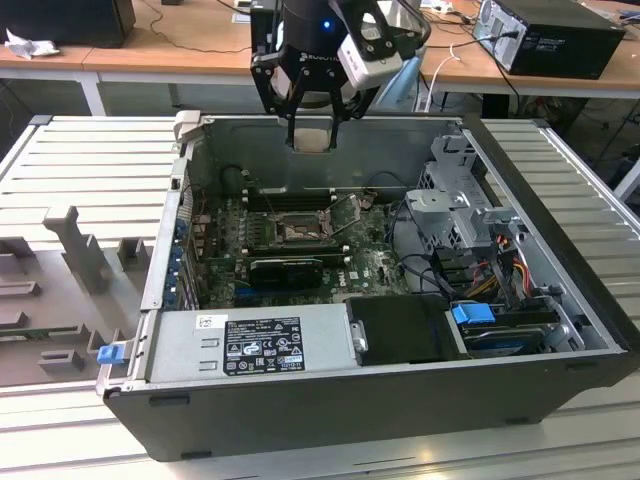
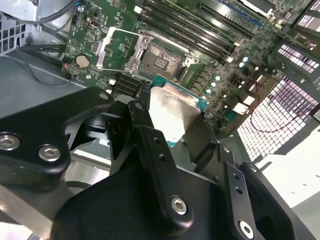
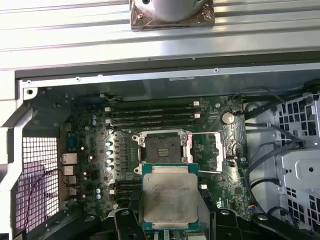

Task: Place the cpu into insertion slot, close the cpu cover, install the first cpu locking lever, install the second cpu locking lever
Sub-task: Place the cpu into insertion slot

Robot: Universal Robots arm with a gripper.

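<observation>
My gripper [image 1: 312, 135] hangs over the inside of the open computer case, shut on the cpu [image 3: 169, 194]. The cpu is a flat square chip with its silver-grey face showing in both wrist views [image 2: 172, 112]; black fingers [image 2: 150, 140] clamp two opposite edges. Below it on the green board lies the insertion slot [image 3: 161, 148], a dark square socket with a metal rim, uncovered [image 2: 162, 57]. The cpu cover [image 3: 231, 139] stands swung open beside the socket [image 2: 116, 47]. In the exterior view the slot [image 1: 298, 232] sits well below the held chip.
Long black memory slots [image 3: 152, 114] run beside the socket. A black card [image 1: 285, 268] lies on the socket's other side. A silver power supply [image 1: 250, 345] fills the case front, and a drive cage [image 1: 460, 200] with cables stands at the exterior view's right.
</observation>
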